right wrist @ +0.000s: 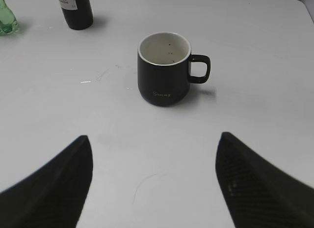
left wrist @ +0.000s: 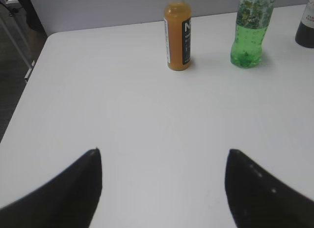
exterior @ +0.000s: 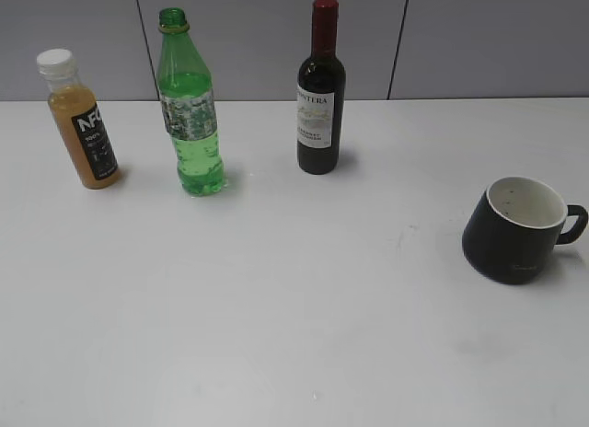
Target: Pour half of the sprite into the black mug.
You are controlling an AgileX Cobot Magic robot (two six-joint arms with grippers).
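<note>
The sprite (exterior: 190, 114) is a tall green bottle, uncapped, standing upright at the back left of the white table; it also shows in the left wrist view (left wrist: 251, 29) and its base in the right wrist view (right wrist: 6, 19). The black mug (exterior: 515, 229) with white interior stands upright at the right, handle to the right; in the right wrist view (right wrist: 164, 68) it appears empty. My left gripper (left wrist: 163, 152) is open and empty, well short of the bottles. My right gripper (right wrist: 153, 137) is open and empty, well short of the mug. Neither gripper shows in the exterior view.
An orange juice bottle (exterior: 80, 121) with white cap stands left of the sprite, also in the left wrist view (left wrist: 177, 34). A dark wine bottle (exterior: 320, 91) with red top stands at the back centre. The table's left edge (left wrist: 29, 80) shows in the left wrist view.
</note>
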